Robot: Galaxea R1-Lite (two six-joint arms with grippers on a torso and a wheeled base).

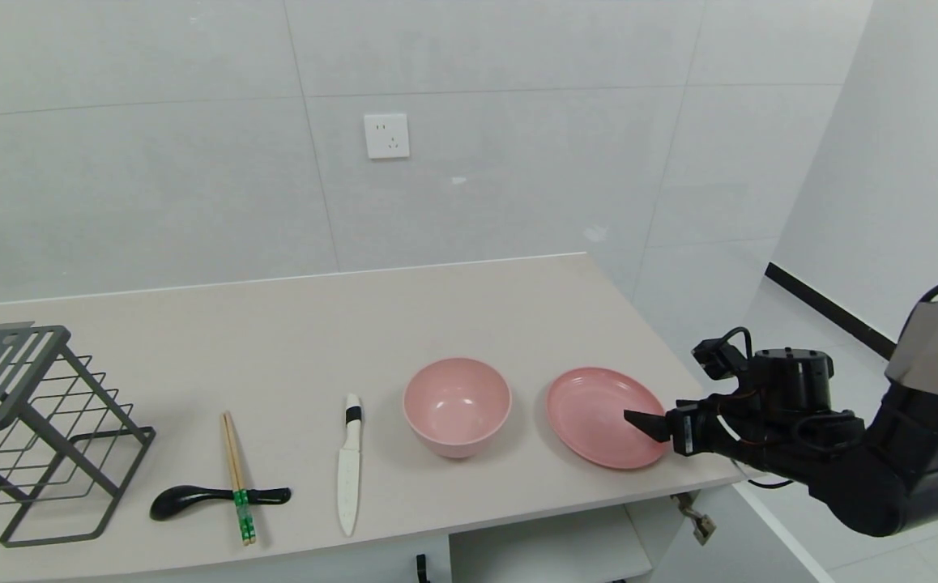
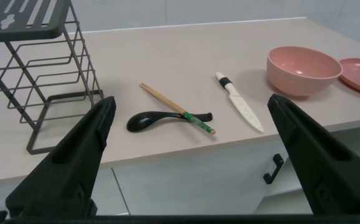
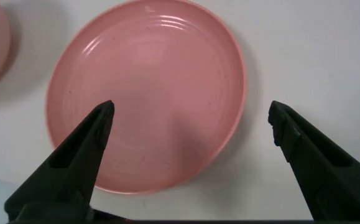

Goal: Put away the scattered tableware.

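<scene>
A pink plate (image 1: pixel 603 413) lies near the counter's right front corner, with a pink bowl (image 1: pixel 457 405) to its left. Further left are a white knife (image 1: pixel 349 465), wooden chopsticks (image 1: pixel 236 478) and a black spoon (image 1: pixel 193 498) lying under the chopsticks. My right gripper (image 1: pixel 647 425) hovers over the plate's right part; in the right wrist view it (image 3: pixel 191 107) is open above the plate (image 3: pixel 148 74), holding nothing. My left gripper (image 2: pixel 191 102) is open and off the counter's front edge, facing the spoon (image 2: pixel 152 119), chopsticks (image 2: pixel 173 107) and knife (image 2: pixel 239 102).
A dark wire rack (image 1: pixel 31 421) stands at the counter's left end. The counter (image 1: pixel 291 340) is bare behind the tableware up to the tiled wall. Its right edge drops off just past the plate, and cabinet doors sit below the front edge.
</scene>
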